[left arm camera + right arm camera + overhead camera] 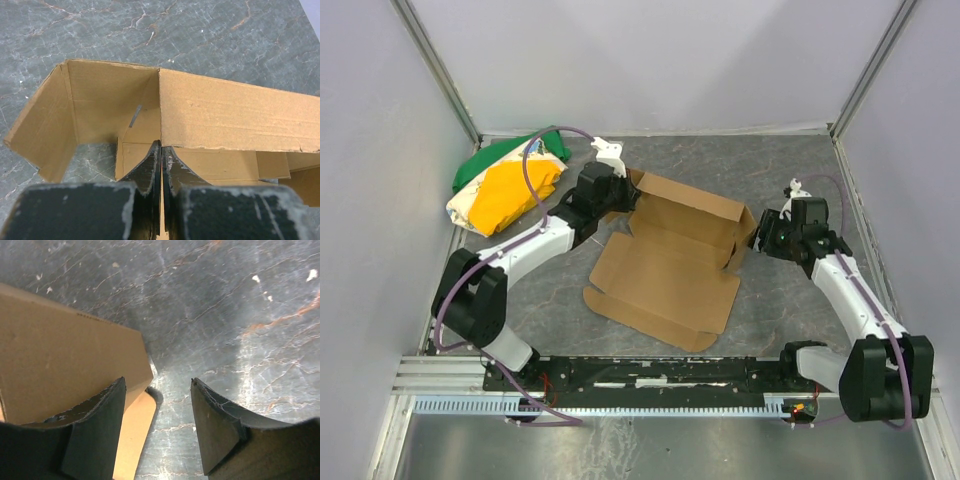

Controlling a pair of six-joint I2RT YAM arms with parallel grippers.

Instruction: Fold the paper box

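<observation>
Overhead, I see the paper box [665, 270] half-open on the table [560, 312]; only wrist views reveal my left gripper [161, 162] pinching its wall, my right gripper [158, 412] agape, empty, beside a flap.

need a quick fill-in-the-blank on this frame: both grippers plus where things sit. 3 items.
1. The left gripper, at the paper box, has its jaws ___.
2. The right gripper, beside the box's flap, has its jaws ___.
3. The cloth bundle lies on the ___ arm's side of the paper box.

Missing words: shut; open; left
</observation>
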